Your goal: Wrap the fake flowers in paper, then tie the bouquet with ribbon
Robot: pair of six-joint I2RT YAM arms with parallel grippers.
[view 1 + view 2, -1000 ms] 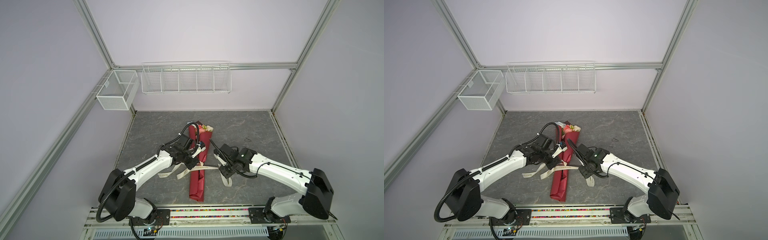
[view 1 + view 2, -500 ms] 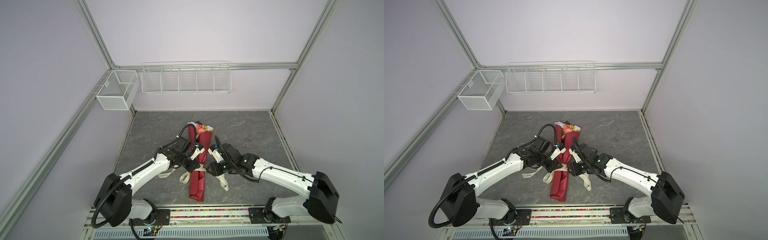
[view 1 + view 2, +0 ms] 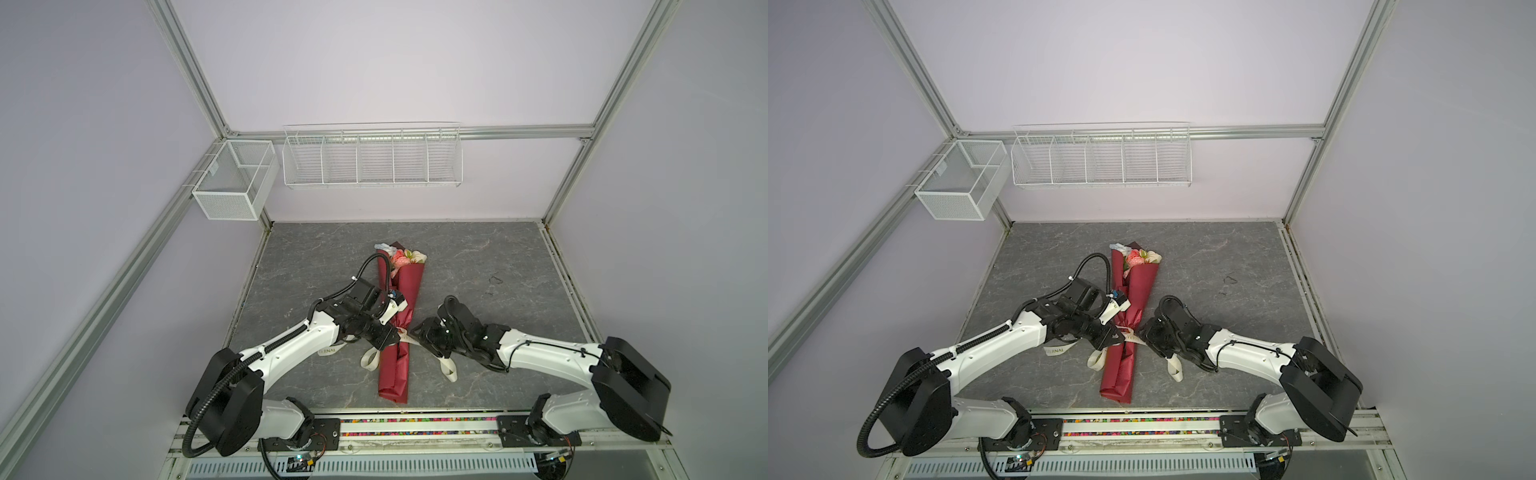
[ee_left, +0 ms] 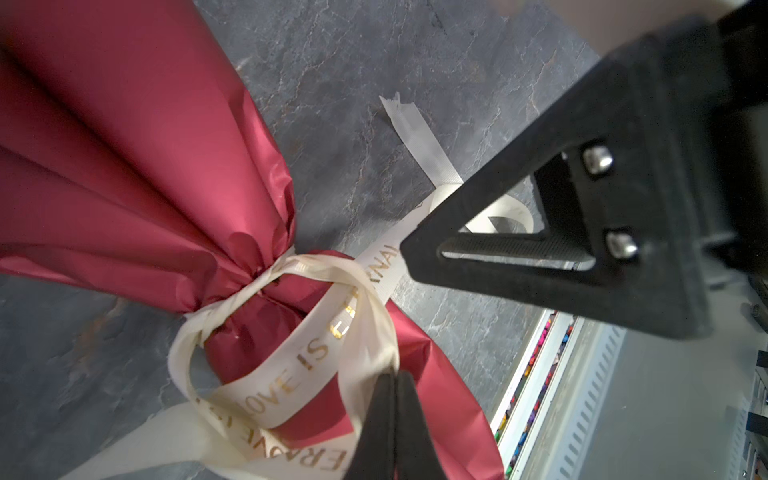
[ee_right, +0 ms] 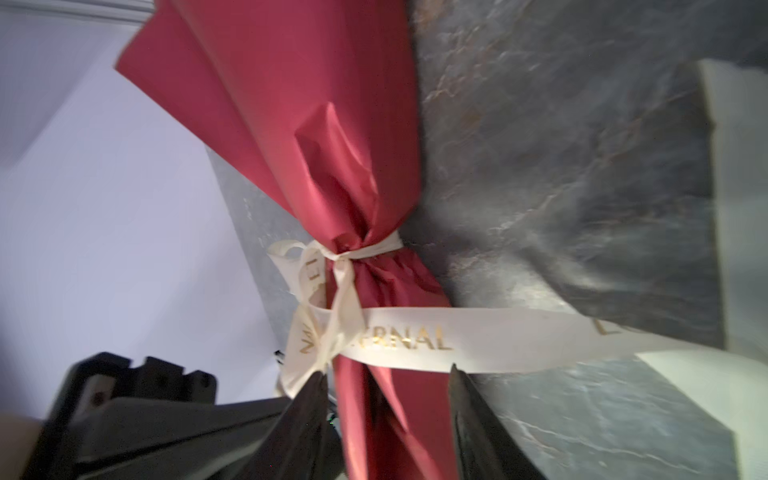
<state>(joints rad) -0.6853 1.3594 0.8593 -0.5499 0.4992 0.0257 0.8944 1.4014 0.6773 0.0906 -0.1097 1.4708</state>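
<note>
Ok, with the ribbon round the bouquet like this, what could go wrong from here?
1. A loop of the ribbon stands slack at the waist of the bouquet, pinched only by the shut left fingers; a release could let it loosen.
2. The right fingers are open and hold nothing; closing might catch the bouquet rather than the free strand.
3. The bouquet lies loose on the table, so a one-sided pull may drag it.

Grey marbled tabletop point(image 3: 457, 257), bouquet point(image 3: 395, 374) lying flat, ribbon point(image 3: 449, 370) (seemingly knotted)

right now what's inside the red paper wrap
Pink, cream and pale blue flower heads show at the open end of the paper. Stems are hidden under it, cinched by the cream ribbon.
</note>
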